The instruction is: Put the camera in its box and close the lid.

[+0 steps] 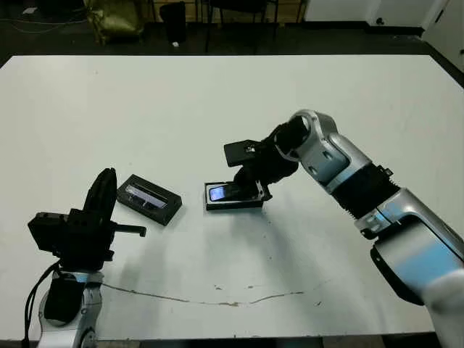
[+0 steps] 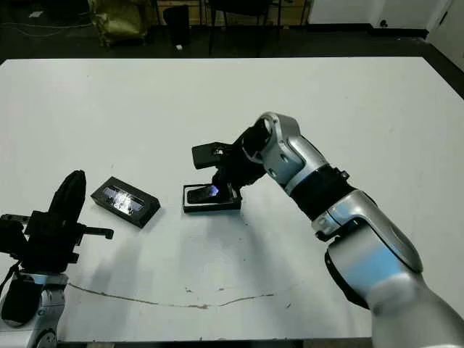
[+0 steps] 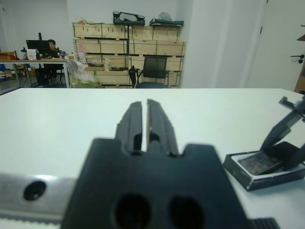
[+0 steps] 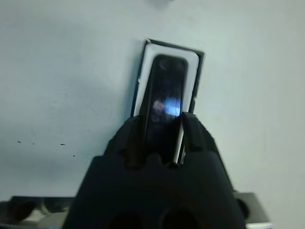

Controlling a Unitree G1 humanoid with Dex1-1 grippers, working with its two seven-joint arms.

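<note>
idle near the table's front edge, left gripper (image 1: 109, 190) has its fingers pressed together. right gripper (image 1: 246, 190) clamps the camera (image 1: 226, 192), tilted into the box (image 1: 232, 205); letting go askew could jam it, blocking the lid (image 1: 148, 199) lying just beside.

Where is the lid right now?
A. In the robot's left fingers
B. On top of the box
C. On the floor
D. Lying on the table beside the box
D: the lid lies flat on the table, apart from the box, on the side toward the robot's left arm, with nothing holding it.
</note>
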